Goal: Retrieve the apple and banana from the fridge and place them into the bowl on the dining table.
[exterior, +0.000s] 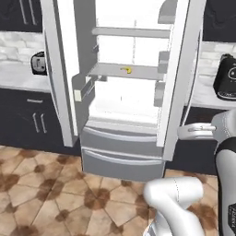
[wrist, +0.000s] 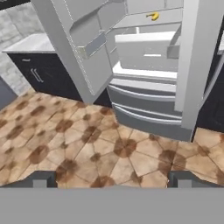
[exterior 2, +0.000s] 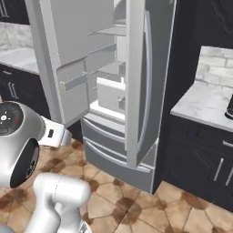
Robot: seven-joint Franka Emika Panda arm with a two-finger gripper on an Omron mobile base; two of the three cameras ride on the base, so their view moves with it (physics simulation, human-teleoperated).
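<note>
The grey steel fridge stands straight ahead with both upper doors swung wide and its white inside showing. A small yellow banana lies on a middle shelf, toward the shelf's front. My gripper is open and holds nothing. It hangs well back from the fridge, above the tiled floor, far short of the banana. The apple, the bowl and the dining table are out of view.
The open fridge doors jut out on both sides of the opening, and two closed drawers sit below it. Dark cabinets with pale counters flank the fridge. A toaster stands on the left counter, a black appliance on the right.
</note>
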